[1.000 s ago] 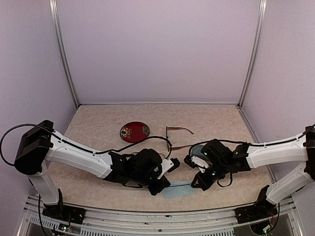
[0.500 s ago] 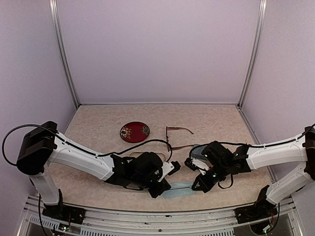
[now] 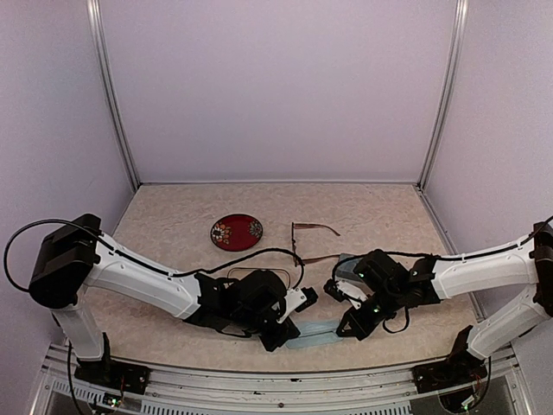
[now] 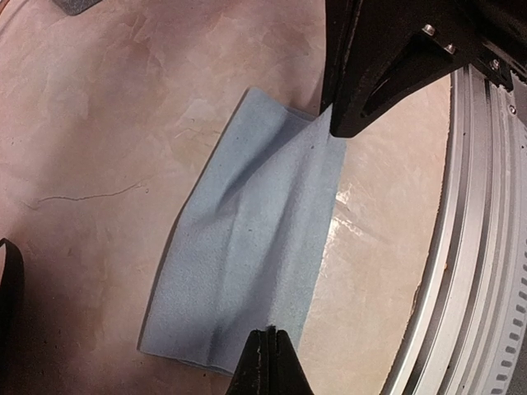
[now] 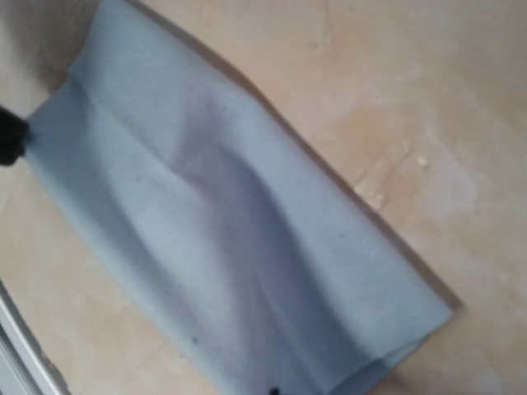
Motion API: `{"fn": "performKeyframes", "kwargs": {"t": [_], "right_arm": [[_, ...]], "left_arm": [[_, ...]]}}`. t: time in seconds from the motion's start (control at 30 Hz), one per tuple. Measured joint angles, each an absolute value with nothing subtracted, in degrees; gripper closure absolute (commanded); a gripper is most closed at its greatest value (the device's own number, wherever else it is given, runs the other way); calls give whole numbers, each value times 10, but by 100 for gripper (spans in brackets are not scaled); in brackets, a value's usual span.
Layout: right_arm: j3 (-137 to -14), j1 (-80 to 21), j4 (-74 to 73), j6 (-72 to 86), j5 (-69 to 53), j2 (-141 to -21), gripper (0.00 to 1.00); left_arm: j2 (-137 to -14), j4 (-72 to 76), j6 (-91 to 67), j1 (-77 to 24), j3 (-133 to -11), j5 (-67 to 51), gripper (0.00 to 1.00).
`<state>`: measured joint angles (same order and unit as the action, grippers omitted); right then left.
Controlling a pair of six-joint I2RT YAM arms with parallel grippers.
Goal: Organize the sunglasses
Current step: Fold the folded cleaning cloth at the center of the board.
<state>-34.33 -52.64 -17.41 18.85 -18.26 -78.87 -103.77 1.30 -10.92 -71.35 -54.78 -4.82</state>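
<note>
A folded light-blue cloth (image 3: 315, 333) lies near the table's front edge, stretched between both grippers. My left gripper (image 3: 288, 331) is shut on one short edge of the cloth (image 4: 247, 255), its tips (image 4: 269, 333) pinched together on the fabric. My right gripper (image 3: 344, 328) is shut on the opposite corner; its dark fingers (image 4: 370, 99) come in from above. In the right wrist view the cloth (image 5: 230, 239) runs diagonally across the frame. The reddish-brown sunglasses (image 3: 313, 230) lie open behind the arms. A thin black frame (image 3: 251, 271) shows just behind the left arm.
A round red patterned disc (image 3: 236, 232) lies at the back left. A grey-blue case (image 3: 348, 263) is partly hidden behind the right arm. The metal rail of the table's near edge (image 4: 461, 271) runs right beside the cloth.
Both grippers have shifted slightly toward the near edge with the cloth held between them. The thin black frame behind the left arm has come more into view.
</note>
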Motion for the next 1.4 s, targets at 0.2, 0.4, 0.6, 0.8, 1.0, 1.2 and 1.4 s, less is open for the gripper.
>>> {"fn": "performKeyframes", "kwargs": {"t": [0.2, 0.4, 0.6, 0.8, 1.0, 1.2, 1.4], "right_arm": [[-342, -526, -171, 190, -186, -791, 100], [-342, -526, -168, 190, -190, -793, 100], [-335, -526, -165, 192, -191, -797, 100], [-330, -526, -161, 195, -193, -797, 100], [-326, -527, -156, 199, -194, -797, 100], [-316, -527, -151, 207, -196, -795, 90], [-314, -527, -160, 209, -192, -782, 75]], "left_arm": [[-1047, 10, -104, -714, -548, -53, 100], [-1058, 4, -102, -715, -552, -57, 100], [-1058, 2, -102, -715, -556, -58, 100], [-1058, 2, -102, -718, -557, -61, 100], [-1058, -3, -102, -721, -558, -61, 100], [-1058, -8, -102, -723, -563, -61, 95], [-1058, -32, -100, -728, -565, -61, 86]]}}
